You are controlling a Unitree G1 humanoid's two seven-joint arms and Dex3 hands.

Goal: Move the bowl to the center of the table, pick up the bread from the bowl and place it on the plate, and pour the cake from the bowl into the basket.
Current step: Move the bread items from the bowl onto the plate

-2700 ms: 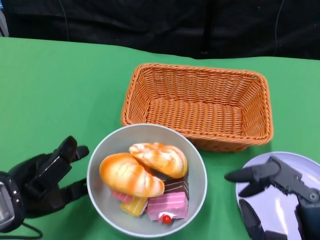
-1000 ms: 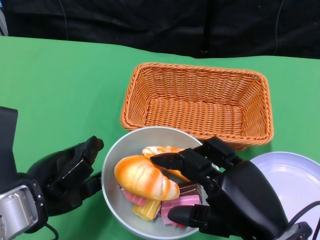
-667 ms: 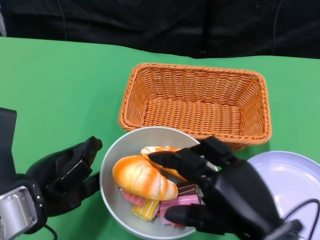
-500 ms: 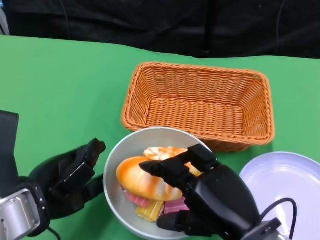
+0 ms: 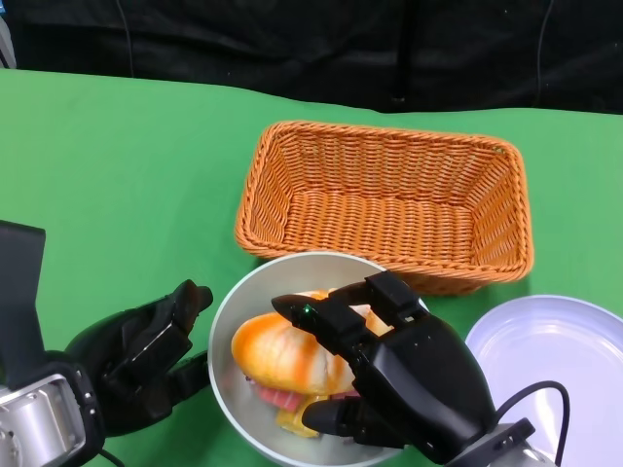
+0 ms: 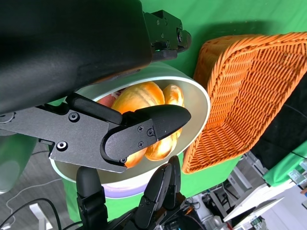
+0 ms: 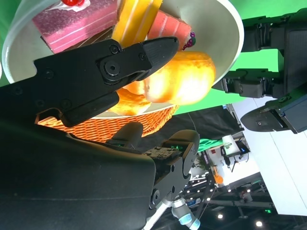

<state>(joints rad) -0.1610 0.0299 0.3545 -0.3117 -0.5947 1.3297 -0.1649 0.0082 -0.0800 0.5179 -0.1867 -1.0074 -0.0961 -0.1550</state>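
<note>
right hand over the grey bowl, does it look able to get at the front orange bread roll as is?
Probably yes. The right hand is already spread above the grey bowl, its fingers over the orange bread roll. Nothing lies on top of the roll; the left hand stays outside the rim.

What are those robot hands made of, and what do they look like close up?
Both hands are black: the right hand and left hand have chunky, jointed fingers with round screws or pins showing at the joints, and a smooth, rounded black shell behind them. A small green light glows near the right hand's fingertips. A silver forearm sits behind the left hand, and a thin black cable loops beside the right.
</note>
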